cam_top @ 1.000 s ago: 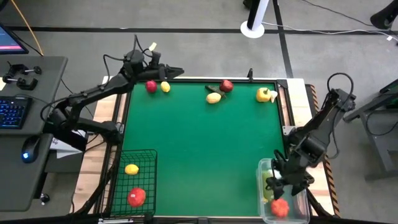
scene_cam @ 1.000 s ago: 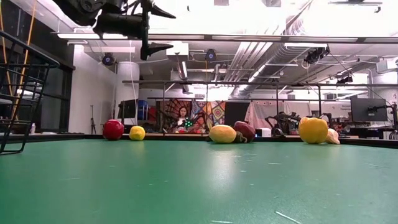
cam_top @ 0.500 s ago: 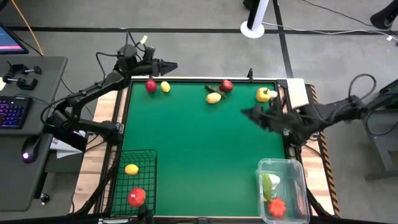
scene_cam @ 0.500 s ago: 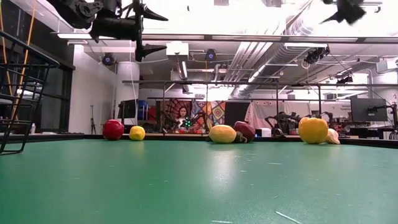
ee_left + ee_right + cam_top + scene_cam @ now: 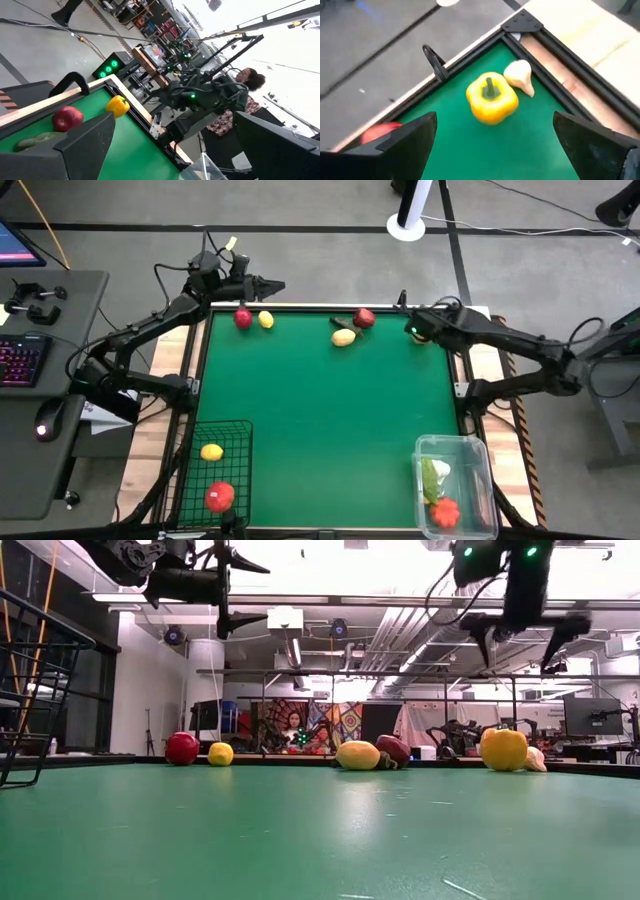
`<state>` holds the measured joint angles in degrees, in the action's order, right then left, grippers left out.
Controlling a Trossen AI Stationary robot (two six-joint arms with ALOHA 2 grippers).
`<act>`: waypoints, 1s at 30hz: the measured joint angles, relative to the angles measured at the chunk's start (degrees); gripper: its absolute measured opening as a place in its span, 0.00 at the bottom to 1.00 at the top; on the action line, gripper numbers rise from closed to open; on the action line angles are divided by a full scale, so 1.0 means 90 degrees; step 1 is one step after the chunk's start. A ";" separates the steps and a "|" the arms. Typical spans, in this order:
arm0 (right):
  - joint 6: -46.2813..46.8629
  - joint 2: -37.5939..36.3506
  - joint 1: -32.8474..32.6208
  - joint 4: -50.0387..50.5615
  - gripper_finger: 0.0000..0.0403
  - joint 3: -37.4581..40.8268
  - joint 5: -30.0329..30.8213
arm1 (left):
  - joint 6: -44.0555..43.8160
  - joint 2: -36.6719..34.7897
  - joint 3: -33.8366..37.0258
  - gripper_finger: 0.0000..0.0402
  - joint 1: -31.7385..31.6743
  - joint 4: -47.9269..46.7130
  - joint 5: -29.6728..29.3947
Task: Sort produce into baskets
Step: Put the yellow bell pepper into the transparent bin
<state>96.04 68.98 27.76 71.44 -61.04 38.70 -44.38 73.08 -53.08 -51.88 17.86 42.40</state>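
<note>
Your right gripper [image 5: 520, 640] is hovering, fingers apart and empty, over the far-right corner, directly above the yellow pepper [image 5: 492, 98] and garlic [image 5: 520, 76].

The bench [image 5: 330, 420] has a green top inside a dark frame, with pale wood strips along its left and right sides. Along the far edge lie a red apple [image 5: 243, 319] and, just beside it, a lemon [image 5: 266, 320]. Further right sit a yellow fruit [image 5: 343, 337] and a dark red one [image 5: 364, 317], close together with something green between them. In the far right corner stand a yellow pepper [image 5: 492, 98] and a white garlic bulb [image 5: 520, 76], touching or nearly so. A wire basket [image 5: 237, 430] sits at the near left corner, a clear tray [image 5: 428, 446] at the near right.
</note>
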 joint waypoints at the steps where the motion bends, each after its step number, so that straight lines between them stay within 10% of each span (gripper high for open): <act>1: -0.0358 0.0143 0.0159 -0.0152 0.97 0.0000 -0.0115 | -0.0002 0.0000 0.0000 0.97 0.0000 0.0000 -0.0010; 9: -0.2828 0.0981 0.0661 -0.0705 0.97 0.0000 -0.1191 | -0.0002 0.0000 0.0000 0.97 0.0000 -0.0002 -0.0107; 30: -0.1837 0.1009 0.0414 -0.0265 0.92 0.0043 -0.0411 | -0.0063 0.0000 0.0000 0.97 0.0000 -0.0007 -0.0110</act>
<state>79.51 78.06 31.49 69.06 -60.65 35.00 -44.95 73.08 -53.08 -51.88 17.79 41.41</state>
